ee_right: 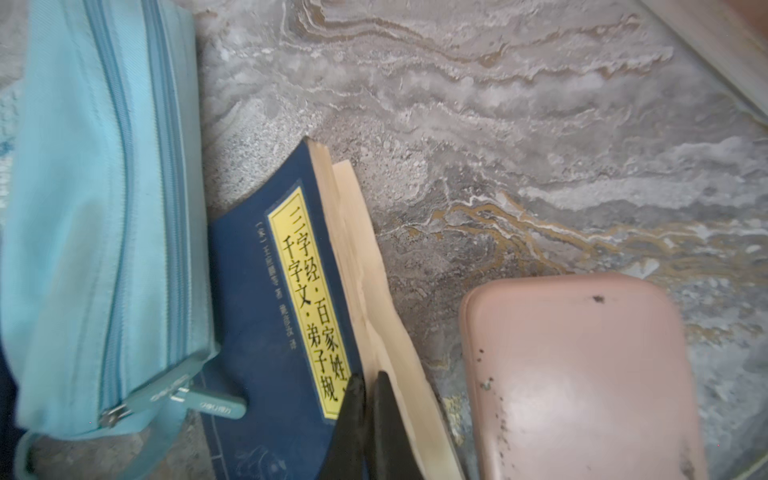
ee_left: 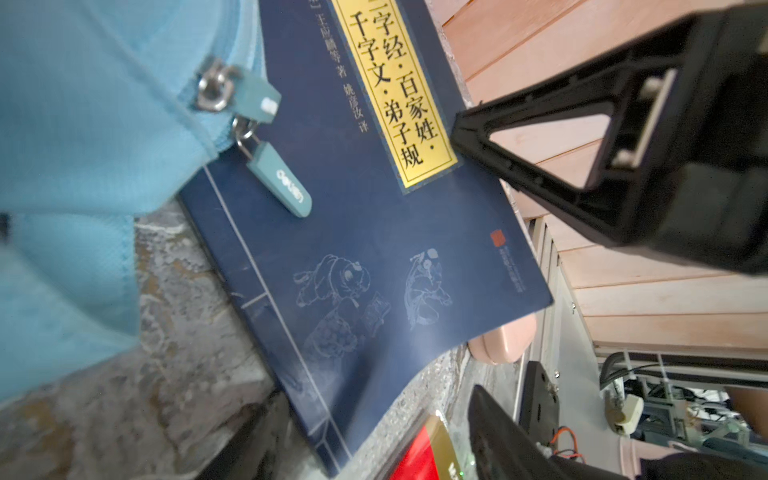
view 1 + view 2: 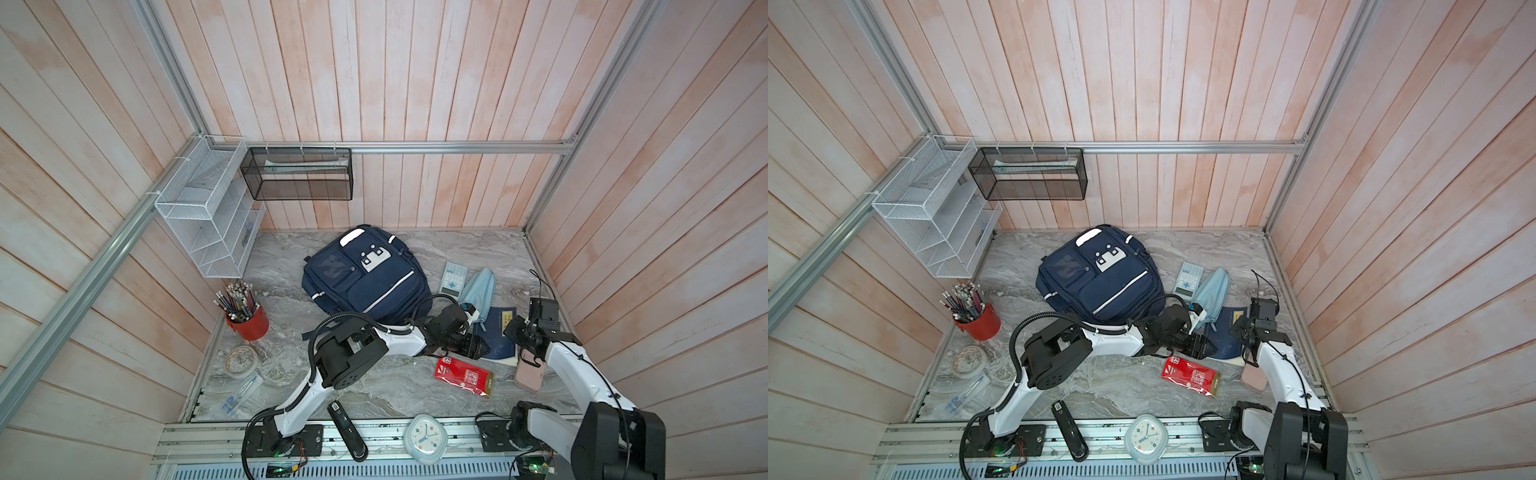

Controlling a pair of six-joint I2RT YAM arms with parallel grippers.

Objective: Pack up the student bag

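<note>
The student bag (image 3: 365, 282) (image 3: 1100, 282), navy with white stripes, lies flat and closed at the back middle of the table. To its right lies a dark blue book (image 3: 500, 332) (image 2: 353, 249) (image 1: 270, 311) with a yellow title strip. My right gripper (image 3: 510, 329) (image 1: 368, 380) is shut on the book's long open edge, pinching the front cover beside the title strip. My left gripper (image 3: 480, 347) (image 2: 374, 449) hovers open over the book's near corner, holding nothing. A light-blue pouch (image 3: 480, 291) (image 1: 104, 228) overlaps the book's far end.
A calculator (image 3: 453, 278) lies beside the pouch. A pink case (image 3: 530, 374) (image 1: 582, 374) and a red packet (image 3: 463, 376) lie near the book. At the front are a clock (image 3: 424, 438) and black stapler (image 3: 347, 430). A red pencil cup (image 3: 247, 320) and tape roll (image 3: 241, 359) sit left.
</note>
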